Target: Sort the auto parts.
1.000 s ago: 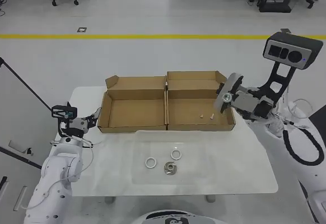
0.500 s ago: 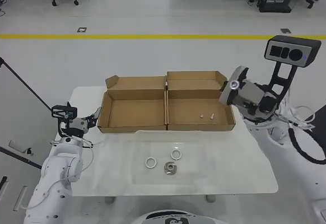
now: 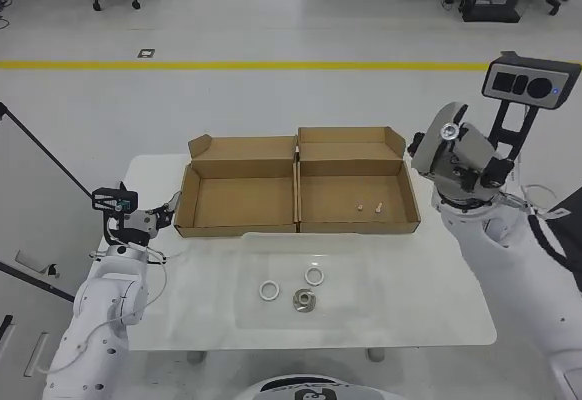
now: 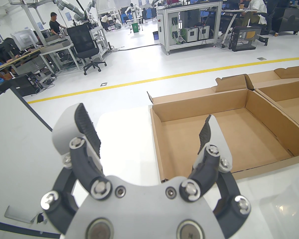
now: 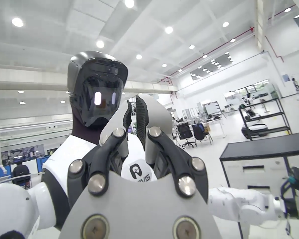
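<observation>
Cardboard boxes, two, open-topped, set side by side on the table.

- Left box: floor bare. It lies just ahead of the left tool, which sits low by the box's outer corner. Its jaws are spread wide with nothing between them.
- Right box: two small pale parts on its floor, below and well apart from the right tool.
- Right tool: lifted high off the table with its tips turned upward. The jaws are narrow and pinch what looks like a small coiled or threaded metal piece. It is too small to tell which kind.
- Clear tray: far below the right tool, on the robot's side of the boxes. It holds two white rings and one grey metal part, close together and not yet sorted.

Step in hand, as judged: carrying one piece to a box. The next move calls for turning the right tool tips-down, lowering it over the right box where similar small parts lie, and spreading the jaws low so the piece does not bounce out.
</observation>
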